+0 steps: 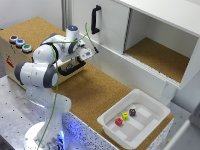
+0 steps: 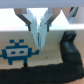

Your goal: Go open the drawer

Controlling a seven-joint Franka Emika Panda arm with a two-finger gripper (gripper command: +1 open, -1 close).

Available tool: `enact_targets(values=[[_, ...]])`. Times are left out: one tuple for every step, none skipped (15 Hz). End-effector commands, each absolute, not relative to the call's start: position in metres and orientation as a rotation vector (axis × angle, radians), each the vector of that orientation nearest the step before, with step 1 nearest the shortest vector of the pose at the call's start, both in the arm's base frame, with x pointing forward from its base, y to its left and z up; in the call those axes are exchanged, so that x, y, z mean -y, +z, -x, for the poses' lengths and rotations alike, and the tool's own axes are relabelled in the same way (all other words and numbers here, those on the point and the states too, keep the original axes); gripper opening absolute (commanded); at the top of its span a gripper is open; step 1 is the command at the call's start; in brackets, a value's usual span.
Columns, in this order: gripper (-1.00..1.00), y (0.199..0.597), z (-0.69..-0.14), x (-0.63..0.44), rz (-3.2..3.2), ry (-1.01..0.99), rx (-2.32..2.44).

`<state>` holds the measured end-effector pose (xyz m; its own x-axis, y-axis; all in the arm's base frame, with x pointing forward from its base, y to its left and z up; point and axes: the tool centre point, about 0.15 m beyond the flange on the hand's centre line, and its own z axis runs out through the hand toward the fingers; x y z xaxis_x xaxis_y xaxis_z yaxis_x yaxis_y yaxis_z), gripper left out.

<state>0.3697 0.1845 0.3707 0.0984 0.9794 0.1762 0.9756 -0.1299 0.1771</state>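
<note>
Wrist view: the gripper, fingers pressed together and holding nothing, hangs before the light wooden drawer, its black handle running across the bottom and up the right. Advancing so, the fingers would likely strike bare panel and miss the handle.

White rounded arm, grey joints, green cable.

Small blocks in white tray: three — red, yellow, dark. Round buttons: three —.
</note>
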Motion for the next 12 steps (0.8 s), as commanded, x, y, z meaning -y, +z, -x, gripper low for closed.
enact_targets(values=[[-1.00, 0.447, -0.349, -0.175, -2.209, 0.391, -2.154], [-1.00, 0.456, -0.346, -0.175, -2.195, 0.406, -2.154], [-1.00, 0.456, -0.346, -0.175, -2.195, 0.406, -2.154], [-1.00, 0.456, -0.346, -0.175, -2.195, 0.406, -2.154], [-1.00, 0.456, -0.346, -0.175, -2.195, 0.406, -2.154], [-1.00, 0.456, -0.346, -0.175, -2.195, 0.406, -2.154], [-1.00, 0.456, -0.346, -0.175, -2.195, 0.406, -2.154], [-1.00, 0.456, -0.346, -0.175, -2.195, 0.406, -2.154], [-1.00, 0.456, -0.346, -0.175, -2.195, 0.406, -2.154], [-1.00, 0.448, -0.347, -0.179, -2.221, 0.441, -2.136], [-1.00, 0.446, -0.338, -0.175, -2.262, 0.435, -2.092], [-1.00, 0.449, -0.330, -0.172, -2.326, 0.455, -2.041]])
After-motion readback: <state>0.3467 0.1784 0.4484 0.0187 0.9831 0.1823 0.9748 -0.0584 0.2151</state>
